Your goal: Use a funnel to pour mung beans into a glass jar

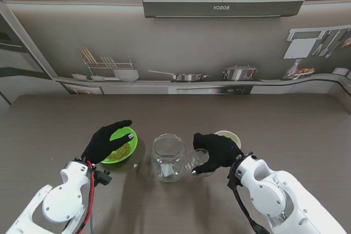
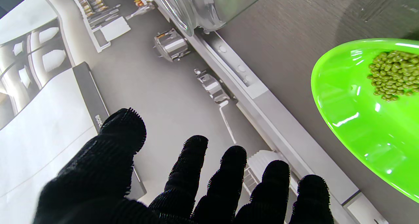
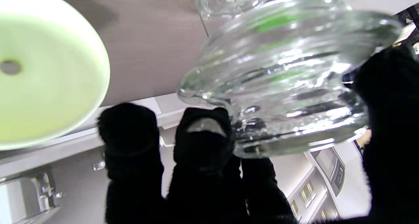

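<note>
Here, in the stand view, the glass jar (image 1: 168, 157) stands upright at lower centre of the frame. The left hand (image 1: 108, 141) hovers over the green bowl (image 1: 130, 147) of mung beans (image 1: 119, 152), fingers spread and holding nothing. The right hand (image 1: 215, 152) grips a glass lid (image 1: 196, 160) just beside the jar; the pale funnel (image 1: 231, 135) lies partly hidden behind it.

Next, the left wrist view: splayed fingers (image 2: 193, 168) at the bottom edge, the bowl (image 2: 353, 126) with beans (image 2: 392, 75) at right.

Finally, the right wrist view: fingers (image 3: 203, 142) clasp the ribbed lid (image 3: 284, 73); the funnel (image 3: 49, 77) fills the upper left.
</note>
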`<state>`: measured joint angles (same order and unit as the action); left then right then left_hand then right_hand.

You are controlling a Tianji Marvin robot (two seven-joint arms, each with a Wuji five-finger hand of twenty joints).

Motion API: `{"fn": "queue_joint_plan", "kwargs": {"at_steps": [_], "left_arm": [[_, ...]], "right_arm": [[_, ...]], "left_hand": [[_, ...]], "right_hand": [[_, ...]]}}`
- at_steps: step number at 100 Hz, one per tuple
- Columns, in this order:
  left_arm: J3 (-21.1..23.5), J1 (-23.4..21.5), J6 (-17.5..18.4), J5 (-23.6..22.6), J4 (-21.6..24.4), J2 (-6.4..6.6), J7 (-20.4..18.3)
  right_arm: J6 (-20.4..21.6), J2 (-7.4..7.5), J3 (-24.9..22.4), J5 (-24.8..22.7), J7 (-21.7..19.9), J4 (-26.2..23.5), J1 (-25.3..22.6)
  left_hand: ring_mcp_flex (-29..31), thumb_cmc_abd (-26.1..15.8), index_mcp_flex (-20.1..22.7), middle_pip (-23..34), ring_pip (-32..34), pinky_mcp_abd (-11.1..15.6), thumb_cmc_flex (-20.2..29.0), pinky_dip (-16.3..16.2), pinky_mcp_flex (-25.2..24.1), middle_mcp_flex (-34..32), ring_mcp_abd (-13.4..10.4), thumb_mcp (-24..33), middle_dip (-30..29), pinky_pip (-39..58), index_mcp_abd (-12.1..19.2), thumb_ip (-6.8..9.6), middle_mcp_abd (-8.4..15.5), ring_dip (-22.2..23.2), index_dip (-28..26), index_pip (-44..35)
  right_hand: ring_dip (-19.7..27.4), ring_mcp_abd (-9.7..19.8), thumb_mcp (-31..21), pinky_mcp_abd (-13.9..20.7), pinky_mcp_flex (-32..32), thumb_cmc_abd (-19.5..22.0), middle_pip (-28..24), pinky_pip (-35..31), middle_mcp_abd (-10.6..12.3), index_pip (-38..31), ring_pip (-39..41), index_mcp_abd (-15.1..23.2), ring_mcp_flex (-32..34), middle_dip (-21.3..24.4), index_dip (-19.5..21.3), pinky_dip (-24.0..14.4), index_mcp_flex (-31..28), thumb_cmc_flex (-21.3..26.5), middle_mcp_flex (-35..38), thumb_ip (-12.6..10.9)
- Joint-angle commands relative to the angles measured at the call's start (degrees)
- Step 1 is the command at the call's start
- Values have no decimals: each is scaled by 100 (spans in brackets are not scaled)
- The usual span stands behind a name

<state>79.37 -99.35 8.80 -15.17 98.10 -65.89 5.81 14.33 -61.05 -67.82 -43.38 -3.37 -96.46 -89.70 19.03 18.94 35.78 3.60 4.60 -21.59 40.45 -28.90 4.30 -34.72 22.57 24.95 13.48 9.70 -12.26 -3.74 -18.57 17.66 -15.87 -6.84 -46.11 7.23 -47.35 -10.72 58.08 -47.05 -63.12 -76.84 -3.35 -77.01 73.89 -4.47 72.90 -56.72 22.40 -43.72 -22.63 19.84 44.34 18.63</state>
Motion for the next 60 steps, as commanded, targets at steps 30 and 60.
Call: {"fn": "queue_joint_plan", "kwargs": {"at_steps": [30,60], "left_arm": [[-2,-14,-16,5,0,-11,-109],[-13,-4,-27,1,-8,-7,-126]], "right_arm": [[602,40,403,-476,380,889,87],[811,72,559,-846,713,1231,136]], "left_hand": [[-32,-243,-21,-20,-49,83,-80,-33,-71,-2,-25,-95,11,-83,62,191,-2,-15,12,50],[-35,-240,-17,-20,-50,86,-78,-33,-75,-3,-21,-97,12,-84,67,191,4,-16,11,48]], "right_hand": [[90,161,-2633,43,-451,539,-333,8,706,-927,-82,537,297,-94,271,-64,-152,1086,320,9],[320,5,-2681,36,-899,512,-253,64,828,-897,-631,720,154,-85,268,-103,-205,951,365,34]]}}
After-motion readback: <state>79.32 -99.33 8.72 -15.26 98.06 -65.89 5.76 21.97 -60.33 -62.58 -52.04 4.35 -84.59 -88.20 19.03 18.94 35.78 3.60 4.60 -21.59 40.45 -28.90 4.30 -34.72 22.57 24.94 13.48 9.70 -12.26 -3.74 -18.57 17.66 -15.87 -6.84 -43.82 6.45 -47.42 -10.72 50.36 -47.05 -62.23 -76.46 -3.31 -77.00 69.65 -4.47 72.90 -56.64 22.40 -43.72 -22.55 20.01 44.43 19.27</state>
